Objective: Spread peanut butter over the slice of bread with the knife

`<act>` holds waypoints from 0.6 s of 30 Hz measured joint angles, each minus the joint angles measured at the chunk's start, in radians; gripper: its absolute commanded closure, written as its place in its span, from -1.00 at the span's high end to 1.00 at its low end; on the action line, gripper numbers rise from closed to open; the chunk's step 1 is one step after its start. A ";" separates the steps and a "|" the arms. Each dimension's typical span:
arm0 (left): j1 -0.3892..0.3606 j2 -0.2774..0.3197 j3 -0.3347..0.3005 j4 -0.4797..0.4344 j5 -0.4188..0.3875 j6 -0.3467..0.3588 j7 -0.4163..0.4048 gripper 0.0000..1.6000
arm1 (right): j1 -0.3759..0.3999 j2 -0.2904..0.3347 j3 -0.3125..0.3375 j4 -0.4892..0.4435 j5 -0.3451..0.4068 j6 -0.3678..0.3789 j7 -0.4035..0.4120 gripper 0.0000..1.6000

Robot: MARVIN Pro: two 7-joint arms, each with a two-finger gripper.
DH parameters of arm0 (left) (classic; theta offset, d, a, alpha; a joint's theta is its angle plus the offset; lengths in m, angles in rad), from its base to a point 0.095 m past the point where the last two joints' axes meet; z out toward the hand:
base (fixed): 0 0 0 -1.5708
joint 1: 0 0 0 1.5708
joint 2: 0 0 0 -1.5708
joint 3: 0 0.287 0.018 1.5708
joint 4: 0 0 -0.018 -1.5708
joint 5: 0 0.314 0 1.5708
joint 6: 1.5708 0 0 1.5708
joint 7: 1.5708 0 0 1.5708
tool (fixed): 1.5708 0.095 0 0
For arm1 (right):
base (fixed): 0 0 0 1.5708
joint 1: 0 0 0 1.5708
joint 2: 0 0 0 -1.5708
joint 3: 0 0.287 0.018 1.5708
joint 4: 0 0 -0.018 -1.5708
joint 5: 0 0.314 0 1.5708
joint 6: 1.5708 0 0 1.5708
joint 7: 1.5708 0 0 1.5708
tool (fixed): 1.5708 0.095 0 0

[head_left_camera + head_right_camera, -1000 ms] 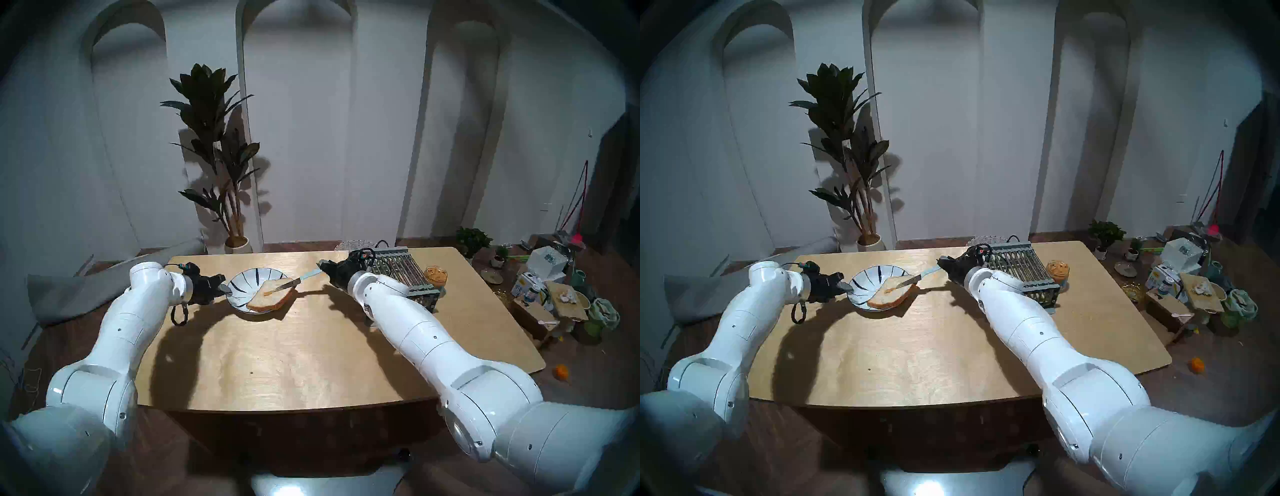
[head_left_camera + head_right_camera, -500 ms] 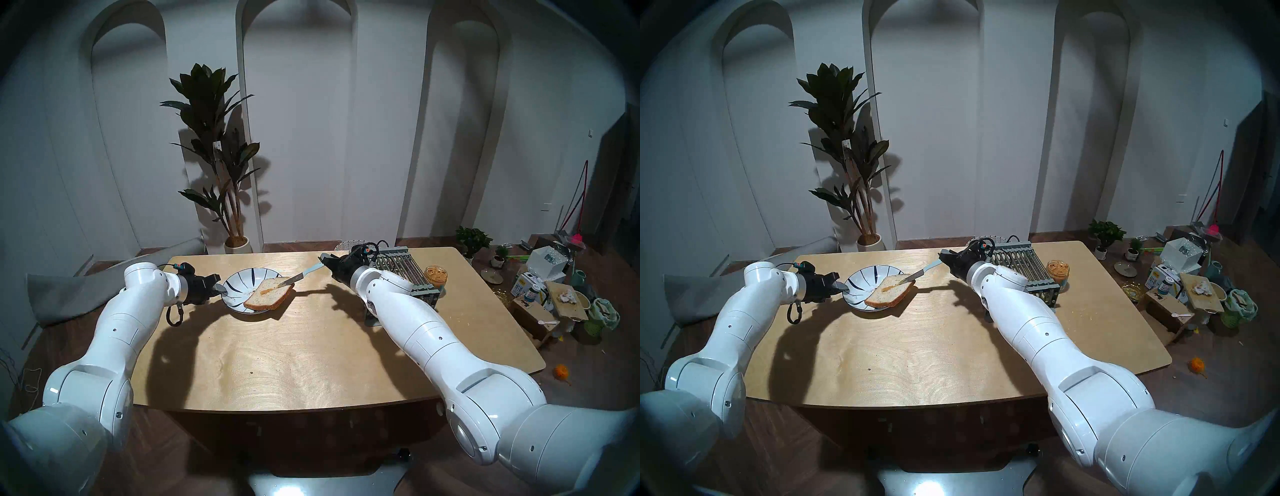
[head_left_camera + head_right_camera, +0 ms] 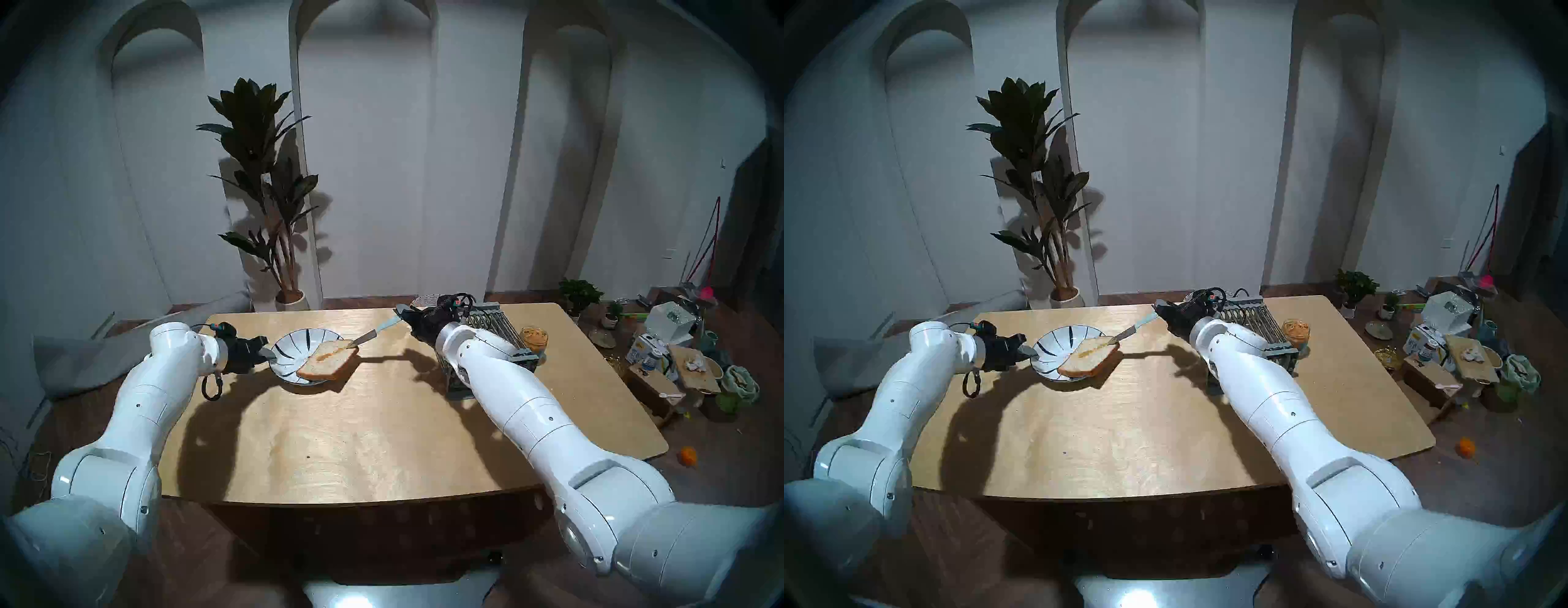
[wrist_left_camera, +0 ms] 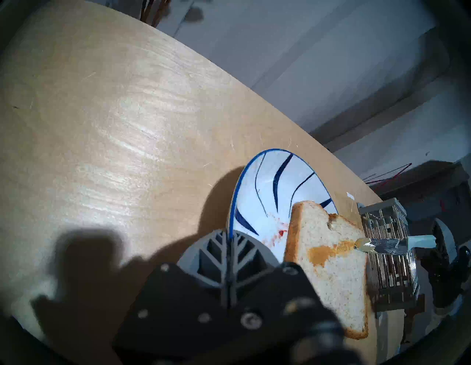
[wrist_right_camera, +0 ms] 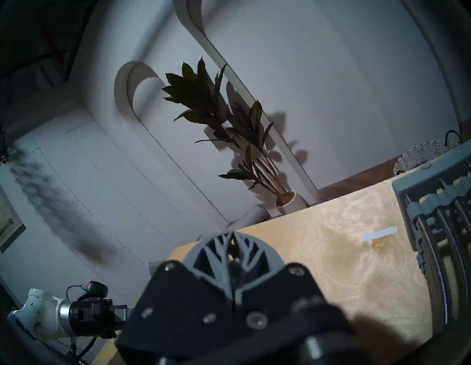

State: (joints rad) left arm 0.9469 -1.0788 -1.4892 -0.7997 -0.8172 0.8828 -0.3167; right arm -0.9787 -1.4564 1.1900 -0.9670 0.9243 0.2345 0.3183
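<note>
The right pincer [image 3: 401,319] holds the knife [image 3: 375,334] by its handle, the blade tip at the far edge of the slice of bread [image 3: 326,360]. The left pincer [image 3: 268,353] clamps the rim of the plate [image 3: 292,346] on the desk [image 3: 360,424]. The spreading is underway: the peanut butter [image 4: 328,252] covers only one strip, so I think the next stroke must bring the blade back over the bare crumb.

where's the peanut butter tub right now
In the head view the peanut butter tub stands on the table's far right, just right of the grey rack, behind the right arm.
</note>
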 measured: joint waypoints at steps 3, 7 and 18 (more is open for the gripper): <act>0.001 0.000 -0.002 -0.005 -0.001 0.000 0.001 -0.12 | -0.008 0.005 0.007 -0.022 0.008 0.006 0.003 -1.00; 0.004 0.000 -0.008 -0.013 -0.005 0.000 0.002 1.00 | -0.019 0.012 0.017 -0.055 0.019 0.013 0.006 -1.00; 0.008 0.003 -0.034 -0.044 -0.018 -0.004 0.025 1.00 | -0.037 0.017 0.036 -0.115 0.040 0.025 0.005 -1.00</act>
State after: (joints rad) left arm 0.9550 -1.0761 -1.5233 -0.8432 -0.8352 0.8784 -0.2915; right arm -1.0161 -1.4395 1.2262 -1.0817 0.9639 0.2591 0.3233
